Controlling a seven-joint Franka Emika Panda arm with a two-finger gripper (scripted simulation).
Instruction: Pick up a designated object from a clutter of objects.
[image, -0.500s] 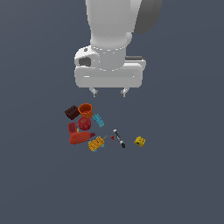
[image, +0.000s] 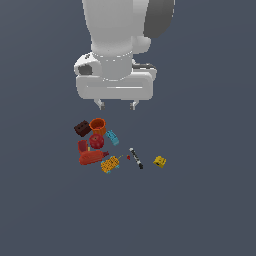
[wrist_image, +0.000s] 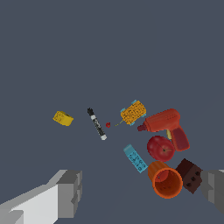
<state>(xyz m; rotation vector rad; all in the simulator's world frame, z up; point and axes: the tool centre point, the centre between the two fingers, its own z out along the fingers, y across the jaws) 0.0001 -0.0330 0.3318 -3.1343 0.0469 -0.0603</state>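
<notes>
The designated object is a thin black marker with a white middle band (image: 136, 158) (wrist_image: 96, 124), lying flat on the grey floor just to the exterior view's right of the clutter. The clutter holds a dark brown brick (image: 82, 128), an orange cup (image: 98, 125), a red apple (image: 96, 141), a cyan piece (image: 112, 137), a red power drill (image: 91, 157) and a yellow-orange block (image: 109, 164). My gripper (image: 116, 105) (wrist_image: 142, 192) hangs open high above the clutter, nothing between its fingers (wrist_image: 70, 192).
A small yellow block (image: 159, 161) (wrist_image: 63, 118) lies apart, on the exterior view's right of the marker. A tiny red bead (image: 128, 157) (wrist_image: 108, 125) sits between the marker and the yellow-orange block (wrist_image: 133, 112).
The arm has shifted slightly toward the exterior view's left. The objects on the floor have not moved.
</notes>
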